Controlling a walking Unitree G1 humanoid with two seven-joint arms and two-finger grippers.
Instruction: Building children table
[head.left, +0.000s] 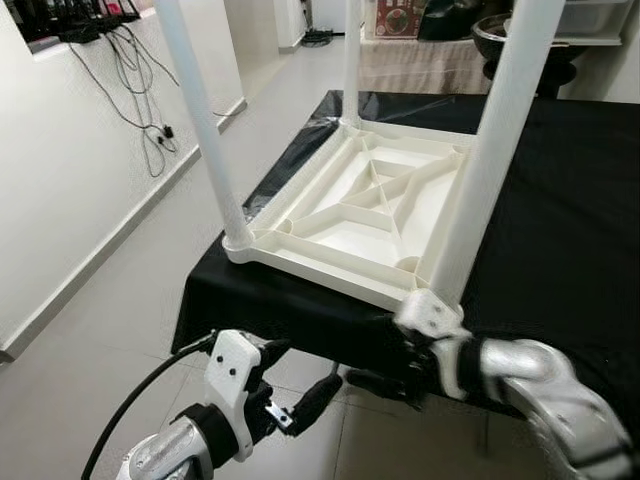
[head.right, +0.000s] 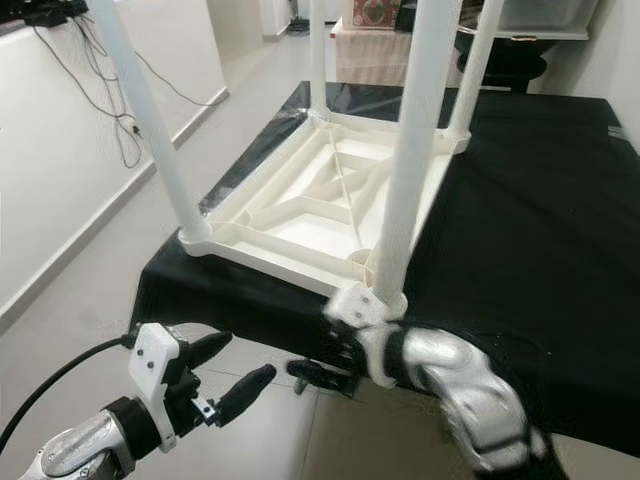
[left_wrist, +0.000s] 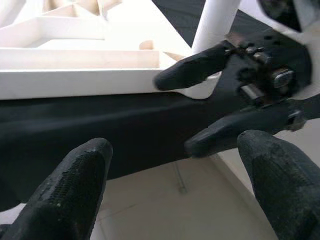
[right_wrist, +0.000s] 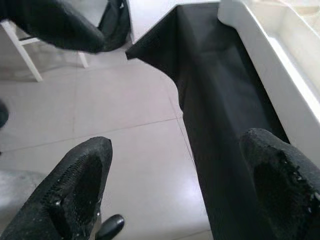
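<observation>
Your children's table (head.left: 365, 205) lies upside down on the black cloth (head.left: 560, 220) covering the work surface, at the near left corner, with its white legs (head.left: 200, 120) standing upright. Your right gripper (head.right: 325, 372) sits just at the cloth's front edge by the nearest leg (head.left: 490, 150), fingers spread wide and empty. Your left gripper (head.right: 228, 372) hangs over the floor (head.left: 110, 320) just in front, also wide open and holding nothing

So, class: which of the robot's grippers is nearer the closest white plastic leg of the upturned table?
The right gripper sits just by the base of the white plastic leg, at the table edge. The left gripper hangs farther left, over the floor.
</observation>
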